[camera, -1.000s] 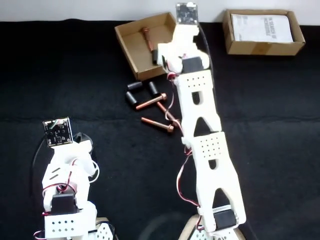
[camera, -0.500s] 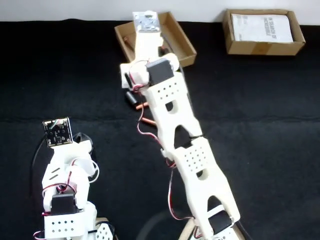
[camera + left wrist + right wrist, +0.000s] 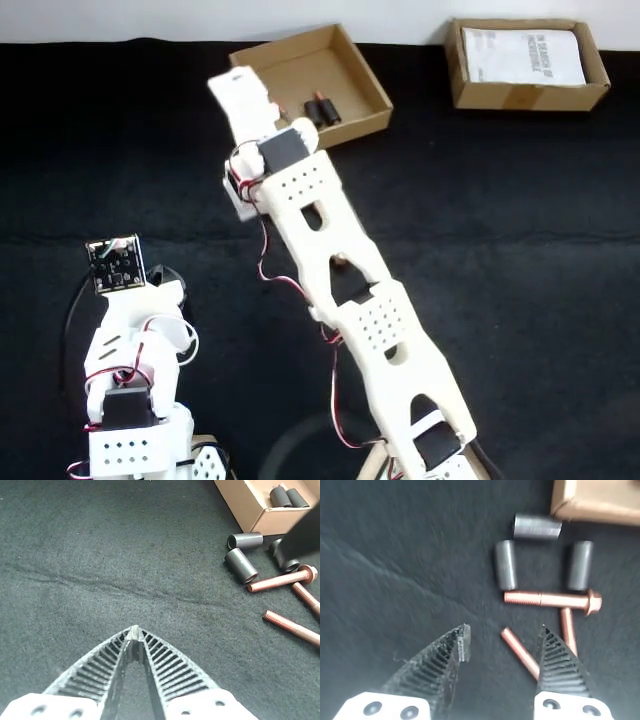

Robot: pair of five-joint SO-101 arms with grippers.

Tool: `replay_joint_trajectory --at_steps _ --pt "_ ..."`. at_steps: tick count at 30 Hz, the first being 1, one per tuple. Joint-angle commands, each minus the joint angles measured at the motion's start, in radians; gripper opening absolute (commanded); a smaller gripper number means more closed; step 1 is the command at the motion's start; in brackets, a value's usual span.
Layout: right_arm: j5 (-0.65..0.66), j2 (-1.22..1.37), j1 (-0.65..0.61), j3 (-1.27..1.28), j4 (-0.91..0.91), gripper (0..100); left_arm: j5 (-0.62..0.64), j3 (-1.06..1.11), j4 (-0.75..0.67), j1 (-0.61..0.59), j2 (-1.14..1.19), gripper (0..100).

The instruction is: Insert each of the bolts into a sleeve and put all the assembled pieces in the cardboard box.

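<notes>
Bright, even light — soft faint shadows on black cloth (image 3: pixel 520 250).

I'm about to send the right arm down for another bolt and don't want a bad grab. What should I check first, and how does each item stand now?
1. Right pincer open and empty: ok.
2. Nearest copper bolt in line with its gap: not yet, it slants off under the right-hand finger.
3. That bolt free of the neighbouring bolt: cannot tell, a finger hides their ends.
4. Three sleeves lie loose, no bolt in them: ok.
5. Left pincer shut, apart from the parts: ok.
6. Cardboard box open: ok; whether the dark pieces inside hold bolts: cannot tell.
</notes>
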Motion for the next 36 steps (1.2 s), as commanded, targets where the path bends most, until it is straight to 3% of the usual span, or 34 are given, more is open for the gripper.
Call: replay_joint_trajectory --at_steps 1,11,20,29,36 --pt "0.077 -0.073 0.002 0.071 -0.025 19.9 -0.003 0.018 0.002 -0.013 -0.010 2" --pt "0.292 -0.073 0.044 0.259 -0.285 19.8 -0.003 0.018 0.002 -0.013 -0.013 2" --pt "0.318 -0.061 0.045 0.371 -0.463 19.8 -0.002 0.018 0.020 -0.015 -0.018 2" --pt "0.354 0.127 0.044 0.186 -0.492 19.6 -0.003 0.018 0.021 -0.015 -0.018 2" --pt "0.359 0.220 0.030 0.013 -0.433 3.7 -0.003 0.018 0.021 -0.015 -0.018 2"
